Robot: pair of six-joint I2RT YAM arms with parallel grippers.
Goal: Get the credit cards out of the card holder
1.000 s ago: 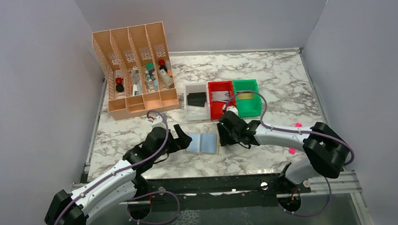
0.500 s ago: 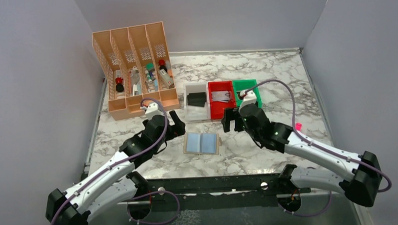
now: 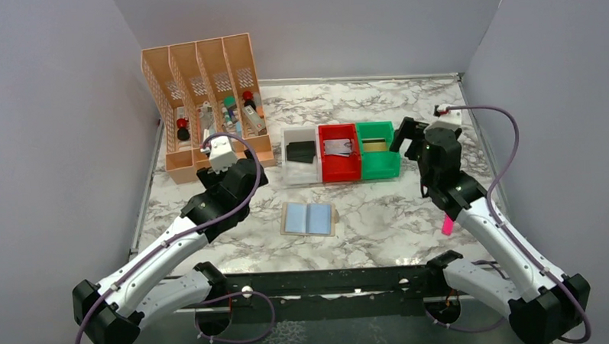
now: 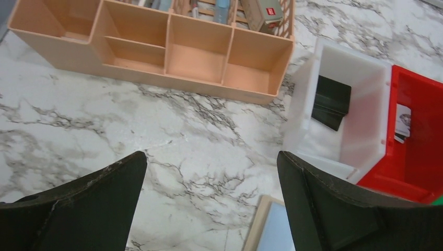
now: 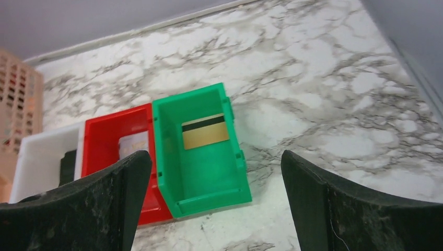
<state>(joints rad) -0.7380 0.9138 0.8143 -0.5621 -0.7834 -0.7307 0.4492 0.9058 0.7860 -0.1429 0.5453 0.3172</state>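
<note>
The card holder [image 3: 309, 218] lies open and flat on the marble, its pale blue lining up; one corner [image 4: 271, 230] shows in the left wrist view. Black credit cards lie in the white bin, silvery ones [image 3: 337, 147] [image 5: 133, 145] in the red bin, and a gold one with a dark stripe [image 3: 375, 146] [image 5: 205, 131] in the green bin. My left gripper [image 3: 246, 174] [image 4: 211, 157] hangs open and empty behind and left of the holder. My right gripper [image 3: 409, 136] [image 5: 215, 157] is open and empty just right of the green bin.
The white [image 3: 288, 172], red [image 3: 340, 173] and green bins [image 3: 389, 167] stand side by side behind the holder. A tall orange desk organiser [image 3: 207, 106] [image 4: 156, 47] fills the back left. A pink marker [image 3: 447, 225] lies by the right arm. Grey walls enclose the table.
Both arms have drawn back from the card holder. The right gripper rose, swung to the back right past the green bin and opened wide. The left gripper pulled back towards the organiser.
</note>
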